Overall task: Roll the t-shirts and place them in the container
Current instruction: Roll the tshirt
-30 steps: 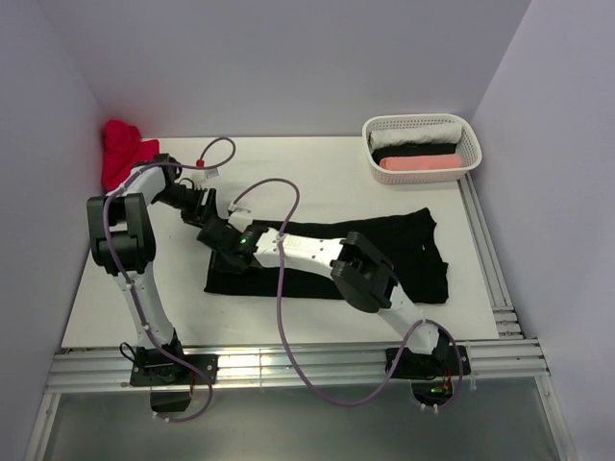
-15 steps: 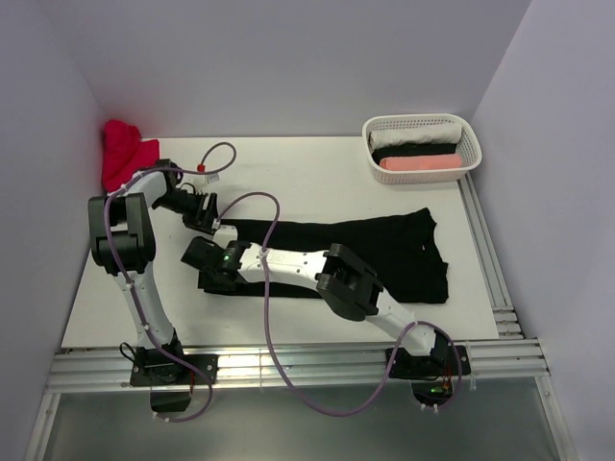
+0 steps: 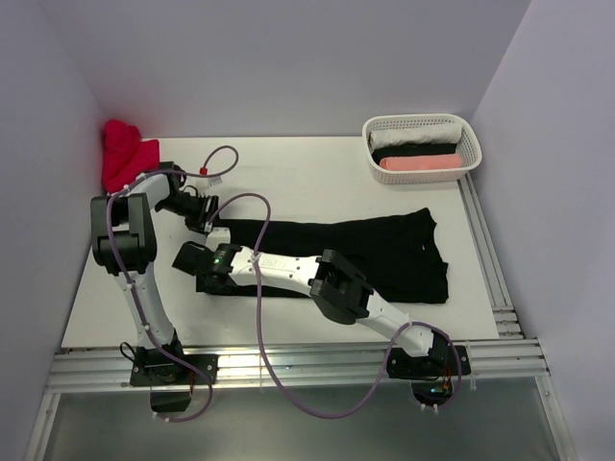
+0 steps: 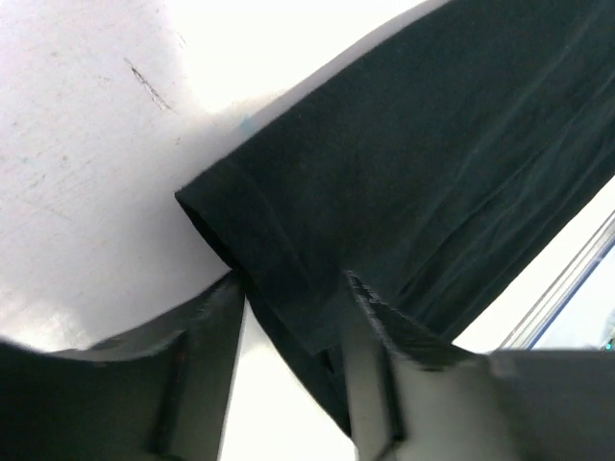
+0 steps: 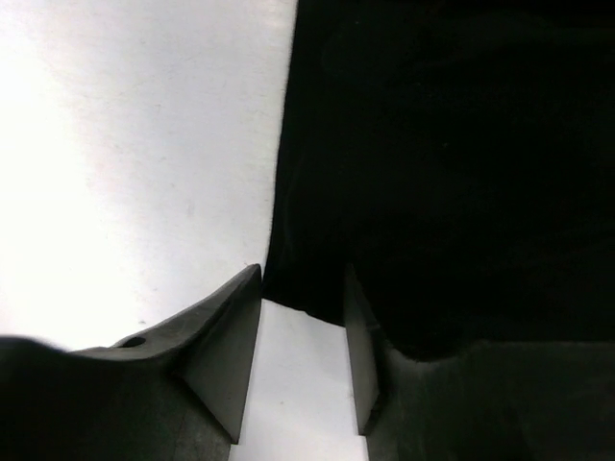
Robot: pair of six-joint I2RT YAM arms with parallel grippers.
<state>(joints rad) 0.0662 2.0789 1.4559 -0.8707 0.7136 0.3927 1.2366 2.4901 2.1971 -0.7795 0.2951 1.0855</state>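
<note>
A black t-shirt, folded into a long band, lies flat across the middle of the table. My left gripper is at its far left corner. In the left wrist view this gripper stands open, and the shirt's hem runs between the two fingers. My right gripper is at the near left corner, low over the table. In the right wrist view it is open, with the shirt's corner just at its fingertips and bare table between the fingers.
A red t-shirt lies heaped in the back left corner by the wall. A white basket at the back right holds rolled white, black and pink shirts. Metal rails run along the near and right table edges.
My right arm has swung left and nearer, from over the shirt's left part to its near left corner. The left gripper has narrowed a little around the hem.
</note>
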